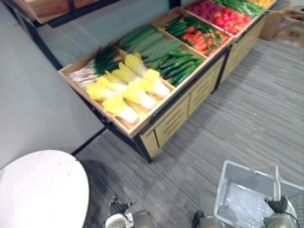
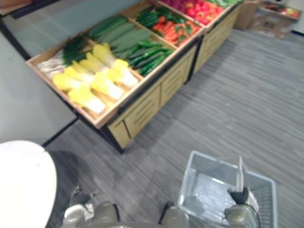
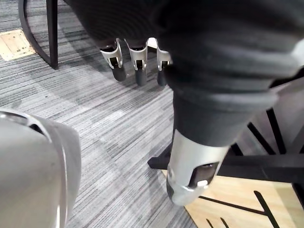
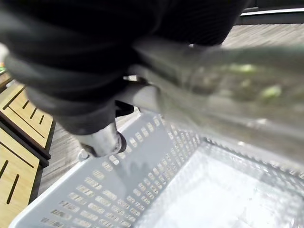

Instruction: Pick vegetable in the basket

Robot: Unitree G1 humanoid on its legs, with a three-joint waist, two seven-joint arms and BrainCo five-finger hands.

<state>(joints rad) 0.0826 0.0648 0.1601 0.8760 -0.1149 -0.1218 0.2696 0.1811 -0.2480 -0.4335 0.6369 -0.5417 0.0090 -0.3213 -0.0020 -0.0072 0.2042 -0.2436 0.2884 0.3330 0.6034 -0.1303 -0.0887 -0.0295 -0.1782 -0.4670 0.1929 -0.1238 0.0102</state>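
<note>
A pale see-through plastic basket (image 1: pixel 227 186) hangs low at my right side over the carpet, and its inside (image 4: pixel 223 190) holds nothing. My right hand (image 1: pixel 281 205) is shut on the basket's upright handle (image 1: pixel 276 178), which crosses under the dark cover as a handle bar (image 4: pixel 213 85). The vegetables lie ahead in a wooden display stand (image 1: pixel 171 118): yellow-white cabbages (image 1: pixel 126 90), leeks (image 1: pixel 97 64), long cucumbers (image 1: pixel 149 45), small green cucumbers (image 1: pixel 179 66) and red peppers (image 1: pixel 204 40). My left hand (image 1: pixel 118 207) hangs low at my left, fingers (image 3: pixel 137 61) straight and holding nothing.
A round white table (image 1: pixel 42 190) stands close at my lower left. A grey wall runs behind the stand at the left. Striped grey carpet (image 1: pixel 237 118) spreads between me and the stand. Cardboard boxes (image 1: pixel 273 21) sit at the stand's far right end.
</note>
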